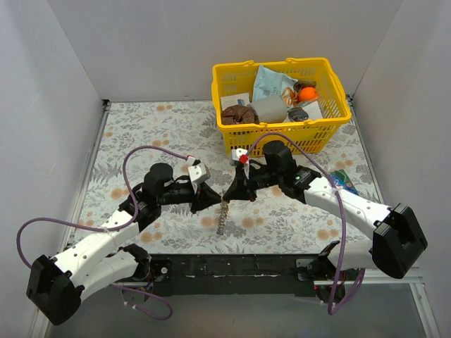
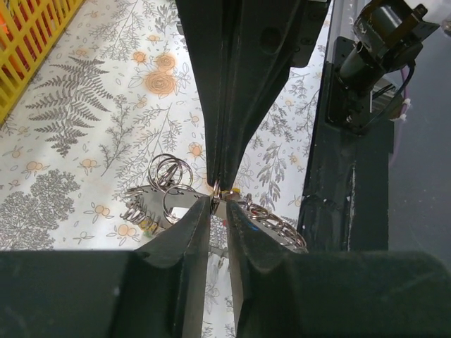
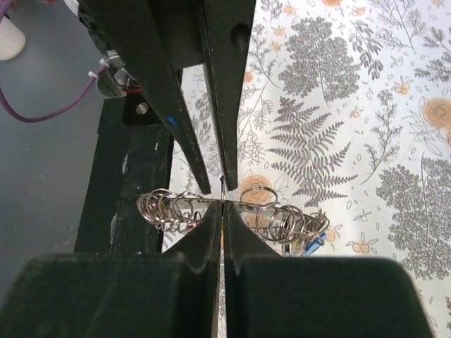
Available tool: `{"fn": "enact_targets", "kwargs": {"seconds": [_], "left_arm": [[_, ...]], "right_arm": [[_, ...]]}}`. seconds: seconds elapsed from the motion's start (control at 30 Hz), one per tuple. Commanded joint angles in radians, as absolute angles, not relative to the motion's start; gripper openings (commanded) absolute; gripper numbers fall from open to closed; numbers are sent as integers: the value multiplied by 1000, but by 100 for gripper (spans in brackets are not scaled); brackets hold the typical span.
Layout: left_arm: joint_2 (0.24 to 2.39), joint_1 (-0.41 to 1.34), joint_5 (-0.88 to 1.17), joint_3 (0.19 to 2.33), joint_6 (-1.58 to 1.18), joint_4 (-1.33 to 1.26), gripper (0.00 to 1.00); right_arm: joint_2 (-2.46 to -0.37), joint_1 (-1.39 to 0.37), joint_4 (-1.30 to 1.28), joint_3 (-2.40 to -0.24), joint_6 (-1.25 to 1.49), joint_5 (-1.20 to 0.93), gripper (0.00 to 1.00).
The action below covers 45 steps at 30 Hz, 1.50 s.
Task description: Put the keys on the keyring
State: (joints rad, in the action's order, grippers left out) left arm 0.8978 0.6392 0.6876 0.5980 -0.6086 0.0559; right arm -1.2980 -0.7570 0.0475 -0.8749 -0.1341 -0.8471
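Observation:
The keyring (image 1: 223, 217) is a flat silver band strung with many small split rings, held above the floral mat between both grippers. My left gripper (image 1: 215, 197) comes from the left. In its wrist view the band (image 2: 278, 224) passes between its tips (image 2: 218, 204), which are opening around it with a narrow gap. My right gripper (image 1: 231, 193) meets it from the right. Its fingers are pressed together on the band (image 3: 165, 208) at the tips (image 3: 223, 205), with a sliver of yellow between them. A blue key head (image 3: 315, 241) hangs at the band's far end. The other keys are hidden.
A yellow plastic basket (image 1: 275, 137) full of assorted items stands at the back, just behind the right arm. A blue-green packet (image 1: 345, 182) lies at the right of the mat. The black base plate (image 1: 232, 267) runs along the near edge. White walls enclose the table.

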Motion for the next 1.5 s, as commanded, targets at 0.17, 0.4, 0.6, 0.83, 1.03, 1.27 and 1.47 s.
{"fn": "enact_targets", "kwargs": {"seconds": [0.17, 0.4, 0.6, 0.83, 1.03, 1.27, 1.47], "left_arm": [[945, 644, 641, 733, -474, 244, 45], [1012, 644, 676, 781, -391, 324, 50], [1095, 644, 782, 815, -310, 348, 50], [1144, 646, 851, 810, -339, 284, 42], [1170, 653, 879, 802, -377, 207, 38], [1219, 670, 874, 824, -387, 186, 35], [1252, 680, 879, 841, -379, 186, 27]], "right_arm": [[-1325, -758, -227, -1006, -276, -766, 1], [-1331, -758, -412, -1046, -350, -703, 1], [-1333, -758, -469, -1057, -380, -683, 1], [-1319, -758, -434, -1017, -376, -727, 1], [-1305, -758, -416, -1008, -371, -742, 1], [-1299, -758, -405, -1003, -368, -742, 1], [-1292, -758, -400, -997, -365, -739, 1]]}}
